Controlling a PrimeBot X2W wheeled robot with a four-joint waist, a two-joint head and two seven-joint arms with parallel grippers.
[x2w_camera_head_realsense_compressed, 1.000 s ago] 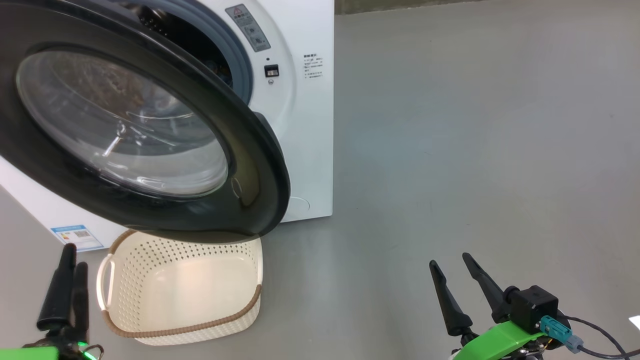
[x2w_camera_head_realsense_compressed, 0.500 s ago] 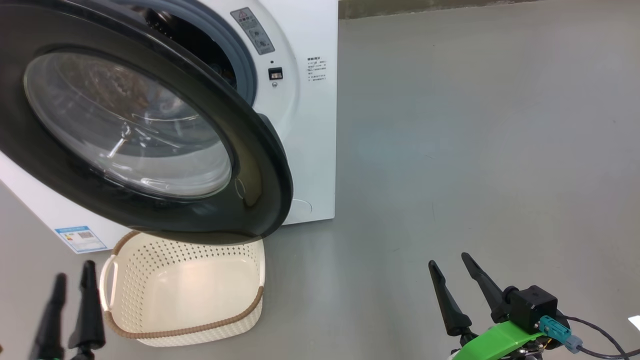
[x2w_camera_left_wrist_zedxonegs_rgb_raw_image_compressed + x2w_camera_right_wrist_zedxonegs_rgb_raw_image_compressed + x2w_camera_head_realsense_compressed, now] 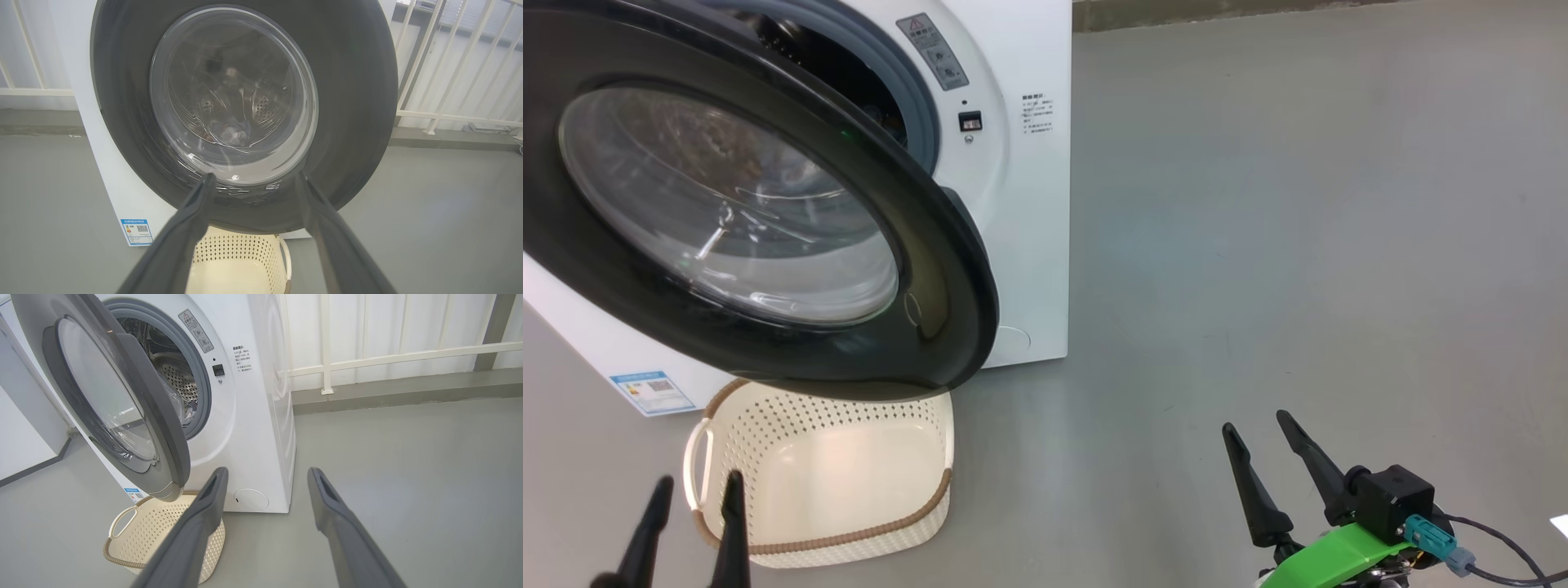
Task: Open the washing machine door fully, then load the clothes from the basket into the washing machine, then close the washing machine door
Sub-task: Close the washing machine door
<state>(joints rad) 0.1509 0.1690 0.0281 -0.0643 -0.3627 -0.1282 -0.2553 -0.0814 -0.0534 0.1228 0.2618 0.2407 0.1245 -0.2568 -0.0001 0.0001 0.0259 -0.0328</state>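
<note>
Left gripper (image 3: 700,480): lower left, near edge of the scene; the two long dark fingers stand spread and released, grasping nothing. The tips hover at the near left corner of the basket. In the left wrist view this gripper (image 3: 254,176) faces the door glass.
Blue label sticker (image 3: 652,390): low on the machine front, far side of the basket's left handle.
Small cream-white perforated plastic basket with brown woven-look rim (image 3: 849,535): on the floor, directly in front of the machine; its far part sits under the door.
Large round door with glossy black rim and clear glass bowl (image 3: 931,269): partly open, swung outward on its left side, overhanging the basket.
Clothes (image 3: 235,132): a pale bluish bundle low in the steel drum, seen through the glass; the item count cannot be read.
Big white front-loading washing machine (image 3: 1029,245): far left, grey gasket exposed right of the door.
Right gripper (image 3: 1256,423): lower right, well apart from the machine, fingers spread, released, over bare grey floor (image 3: 1298,245).
</note>
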